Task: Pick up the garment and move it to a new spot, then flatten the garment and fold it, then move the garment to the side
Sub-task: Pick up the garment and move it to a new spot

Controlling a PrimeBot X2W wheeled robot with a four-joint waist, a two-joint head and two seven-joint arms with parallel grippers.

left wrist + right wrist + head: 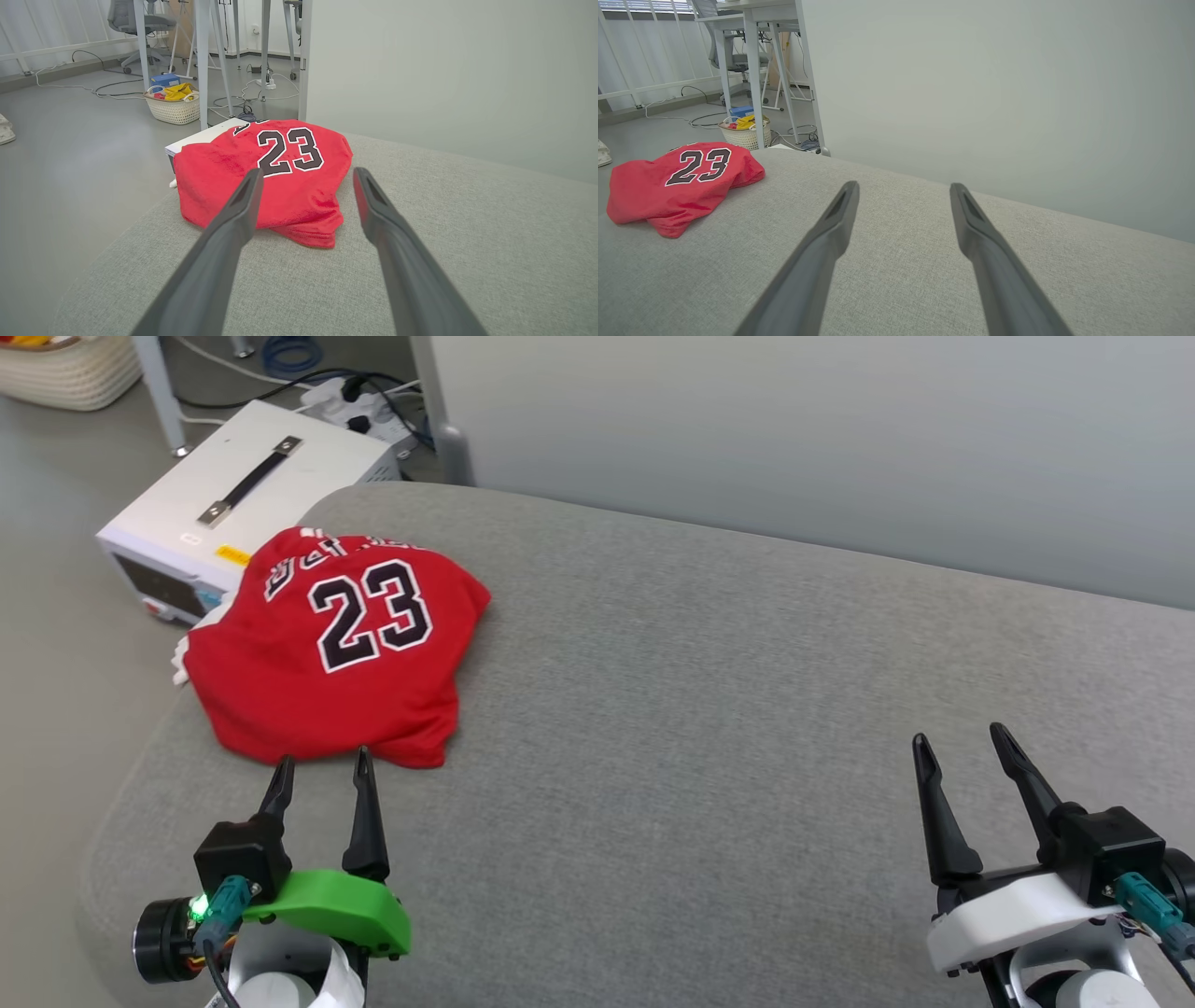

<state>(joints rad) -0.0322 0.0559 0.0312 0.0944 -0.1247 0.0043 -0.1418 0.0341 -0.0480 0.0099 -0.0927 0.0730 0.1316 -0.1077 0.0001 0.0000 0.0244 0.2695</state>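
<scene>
"At the far-left corner of the grey cushion [700,709], what is lying there as item one?" the first clerk is asking.

"One garment [280,681], red, crumpled into a loose heap, is lying there. It is showing a black, white-outlined 23 face up, with black lettering curling above it. A scrap of white is peeking out at its left edge, and that edge is reaching the cushion's rim."

"Item two, the left gripper [323,758]?"

"It is sitting on a green mount, with two dark fingers pointing at the garment's near hem and the tips hovering short of it. Its jaws are standing wide apart and clamping nothing. The tips are not touching cloth."

"Item three, the right gripper [960,735]?"

"It is sitting on a white mount and hovering over bare cushion at the near right, well apart from the garment. Its jaws are likewise gaping, with nothing between them."

"And the surroundings?"

"One white box [308,448] with a dark strap handle is sitting on the floor just beyond the garment. One woven basket [174,112] is holding yellow and blue items farther back, among pale table legs. One pale grey wall [794,429] is running behind the cushion."
</scene>
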